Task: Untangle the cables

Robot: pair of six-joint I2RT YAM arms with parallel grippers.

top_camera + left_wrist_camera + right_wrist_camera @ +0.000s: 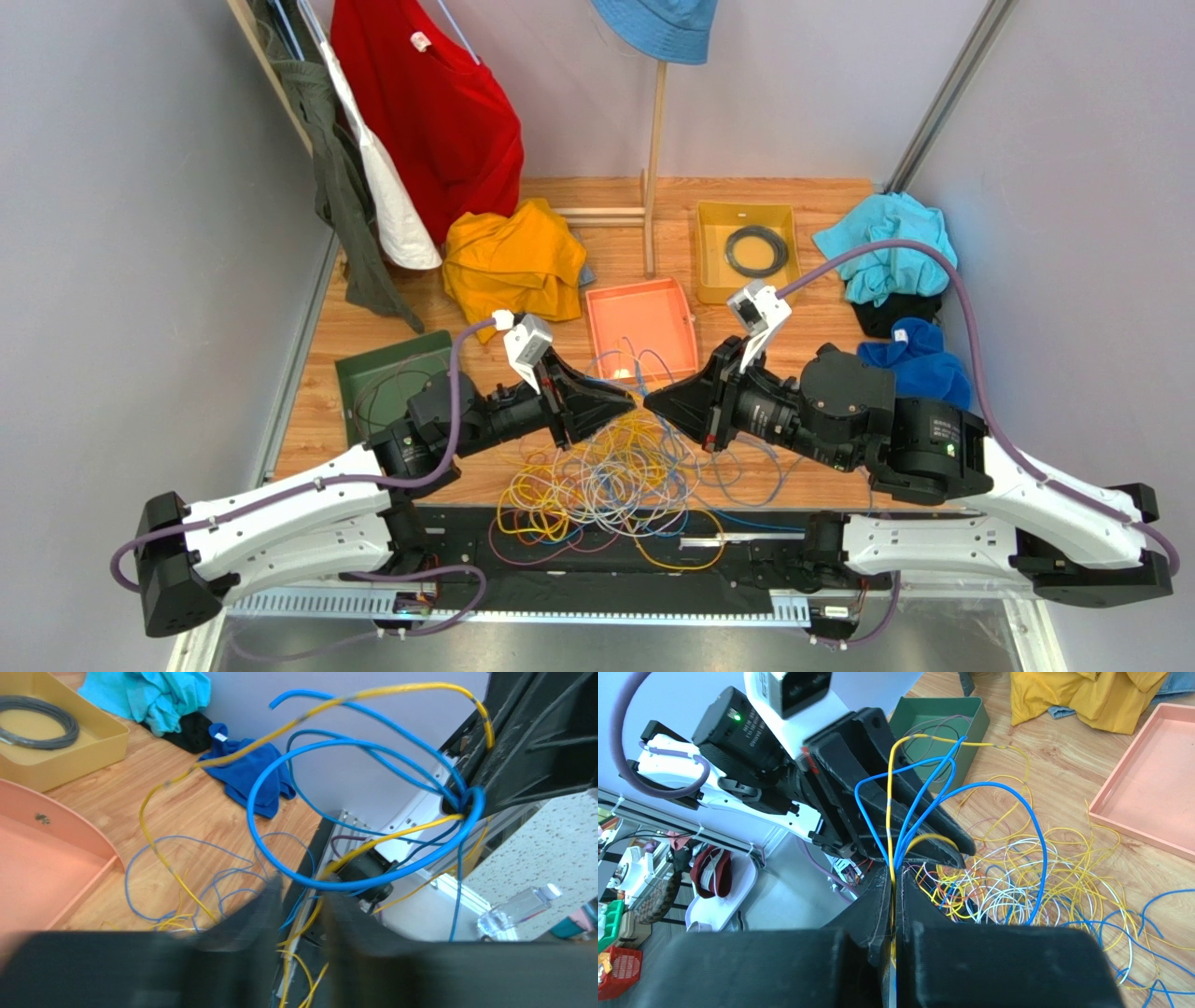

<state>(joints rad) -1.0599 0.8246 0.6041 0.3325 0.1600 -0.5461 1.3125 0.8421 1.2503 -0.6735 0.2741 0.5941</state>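
**You have both hands over the cables, with a few strands strung between them.**
From above, the cables (617, 483) lie heaped on the surface at its near edge, and the left hand (617, 403) and right hand (659, 403) meet tip to tip high over them. The left wrist view shows its fingers part-way together around a yellow strand, but you can't tell if they grip. The right wrist view shows that hand pinched shut on yellow and blue strands. They look light, limp and likely to snag, so take a free loop (251, 815) and pull gently.
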